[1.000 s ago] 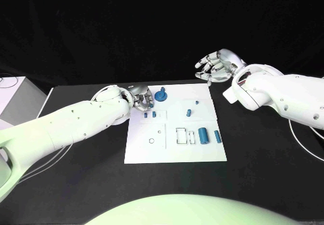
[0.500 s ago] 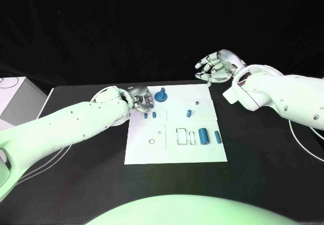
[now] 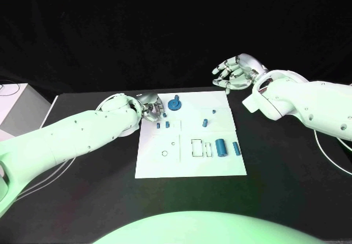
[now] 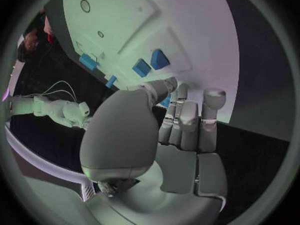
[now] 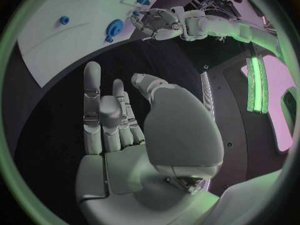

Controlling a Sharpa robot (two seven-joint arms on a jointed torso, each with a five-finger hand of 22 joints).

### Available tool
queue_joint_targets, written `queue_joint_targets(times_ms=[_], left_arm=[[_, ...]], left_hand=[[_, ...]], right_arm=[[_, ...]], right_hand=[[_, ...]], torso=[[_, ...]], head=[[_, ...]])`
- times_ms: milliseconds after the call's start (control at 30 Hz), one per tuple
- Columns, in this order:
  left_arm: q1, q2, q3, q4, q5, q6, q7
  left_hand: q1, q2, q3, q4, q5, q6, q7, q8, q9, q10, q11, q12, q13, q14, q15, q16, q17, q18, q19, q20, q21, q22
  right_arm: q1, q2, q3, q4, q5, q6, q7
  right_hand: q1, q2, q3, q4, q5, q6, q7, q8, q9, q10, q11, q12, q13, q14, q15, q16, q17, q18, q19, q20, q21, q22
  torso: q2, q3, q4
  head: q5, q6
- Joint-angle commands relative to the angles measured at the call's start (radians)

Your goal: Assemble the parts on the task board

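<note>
The white task board lies in the middle of the black table. On it are a round blue part, two small blue blocks, a short blue peg and two blue cylinders beside an outlined slot. My left hand hovers at the board's far left corner with its fingers curled. In the left wrist view a sliver of a small blue part shows just beyond the fingers. My right hand is raised beyond the board's far right corner, fingers apart and holding nothing.
A white box stands at the table's left edge. Thin cables trail on the right side of the table. Bare black tabletop surrounds the board to the right and in front.
My left hand has drawn back a little towards the board's far left corner. The right hand has stayed where it was.
</note>
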Motion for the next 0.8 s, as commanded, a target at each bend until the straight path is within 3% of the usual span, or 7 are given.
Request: queue_joint_targets(times_ms=[33, 233, 300, 433, 667, 733, 800], left_arm=[[0.0, -0.003, 0.001, -0.001, -0.004, -0.026, -0.004], [0.0, -0.027, 0.015, -0.001, 0.082, -0.076, 0.029], [-0.002, -0.041, 0.031, 0.004, 0.159, -0.102, 0.057], [-0.005, -0.082, 0.062, 0.022, 0.434, -0.113, 0.142], [-0.025, -0.16, 0.092, 0.082, 0.85, -0.005, 0.301], [-0.042, -0.189, 0.101, 0.118, 0.962, 0.045, 0.341], [-0.064, -0.21, 0.116, 0.151, 1.034, 0.084, 0.364]], left_hand=[[-0.002, -0.005, -0.002, -0.006, -0.004, -0.008, 0.002, -0.008, -0.002, -0.004, 0.001, -0.006, 0.001, -0.006, -0.001, -0.004, 0.001, 0.003, -0.011, 0.001, -0.004, -0.003], [-0.004, 0.001, 0.001, -0.002, -0.004, 0.004, 0.009, -0.004, 0.005, -0.03, 0.011, -0.016, 0.001, -0.078, 0.006, -0.05, -0.122, 0.017, -0.062, 0.005, -0.062, -0.063], [-0.011, 0.0, 0.001, 0.0, -0.003, 0.029, 0.016, 0.01, 0.014, -0.048, 0.021, -0.022, -0.002, -0.233, 0.015, -0.167, -0.357, 0.047, -0.185, 0.013, -0.195, -0.191], [-0.019, 0.006, -0.008, 0.008, -0.003, 0.038, 0.016, 0.017, 0.021, -0.042, 0.021, -0.014, -0.002, -0.296, 0.017, -0.251, -0.406, 0.047, -0.24, 0.016, -0.257, -0.224], [-0.023, 0.028, -0.048, 0.014, -0.004, 0.032, 0.021, 0.018, 0.031, -0.019, 0.033, -0.039, -0.021, -0.403, 0.048, -0.554, -0.56, 0.037, -0.413, 0.05, -0.456, -0.325], [-0.042, 0.03, -0.067, 0.04, -0.004, 0.022, 0.023, 0.021, 0.039, 0.002, 0.043, -0.106, -0.053, -0.395, 0.071, -0.729, -0.625, 0.035, -0.446, 0.088, -0.609, -0.429], [-0.036, 0.021, -0.074, 0.045, -0.005, 0.015, 0.016, 0.024, 0.045, 0.024, 0.044, -0.15, -0.06, -0.381, 0.076, -0.816, -0.641, 0.042, -0.421, 0.104, -0.682, -0.49]], right_arm=[[0.0, -0.001, 0.0, 0.0, -0.031, 0.036, -0.01], [-0.001, -0.005, 0.0, -0.008, -0.112, 0.103, -0.039], [-0.002, -0.007, 0.0, -0.013, -0.158, 0.128, -0.049], [-0.011, -0.01, -0.002, -0.022, -0.279, 0.171, -0.069], [-0.035, -0.015, -0.006, -0.033, -0.53, 0.197, -0.099], [-0.046, -0.016, -0.008, -0.033, -0.604, 0.196, -0.107], [-0.055, -0.016, -0.009, -0.031, -0.661, 0.193, -0.114]], right_hand=[[-0.006, -0.001, 0.003, -0.011, -0.004, -0.001, 0.007, -0.009, -0.002, -0.009, 0.001, -0.024, -0.018, 0.009, 0.004, 0.009, 0.014, 0.01, 0.011, 0.0, -0.003, -0.001], [0.03, 0.01, 0.045, -0.061, -0.077, 0.023, 0.002, -0.02, -0.009, 0.004, 0.001, -0.109, -0.088, 0.072, -0.001, 0.121, 0.148, 0.003, 0.069, -0.007, 0.067, 0.056], [0.038, 0.012, 0.057, -0.073, -0.085, 0.031, -0.001, -0.024, -0.011, 0.002, 0.001, -0.131, -0.106, 0.077, -0.001, 0.135, 0.165, -0.002, 0.08, -0.009, 0.106, 0.09], [0.045, 0.014, 0.077, -0.094, -0.092, 0.054, -0.006, -0.027, -0.013, 0.011, 0.0, -0.166, -0.137, 0.084, -0.002, 0.158, 0.191, -0.009, 0.087, -0.011, 0.159, 0.139], [0.041, 0.016, 0.092, -0.11, -0.117, 0.085, -0.017, -0.03, -0.014, 0.047, -0.008, -0.198, -0.171, 0.093, -0.005, 0.186, 0.223, -0.017, 0.095, -0.015, 0.232, 0.206], [0.04, 0.014, 0.093, -0.112, -0.119, 0.088, -0.018, -0.031, -0.014, 0.05, -0.008, -0.203, -0.175, 0.094, -0.005, 0.189, 0.226, -0.018, 0.096, -0.015, 0.239, 0.213], [0.036, 0.01, 0.092, -0.112, -0.121, 0.089, -0.019, -0.032, -0.015, 0.05, -0.008, -0.209, -0.18, 0.094, -0.005, 0.191, 0.227, -0.019, 0.096, -0.015, 0.244, 0.218]], torso=[[0.0, -0.0001, 0.0], [-0.001, -0.0001, -0.0029], [-0.002, -0.0007, -0.0025], [-0.003, -0.0019, -0.0017], [-0.004, -0.0021, 0.003], [-0.005, -0.0027, 0.0036], [-0.005, -0.003, 0.0034]], head=[[-0.001, 0.003], [-0.006, 0.017], [-0.015, 0.025], [-0.028, 0.037], [-0.052, 0.052], [-0.064, 0.062], [-0.069, 0.066]])
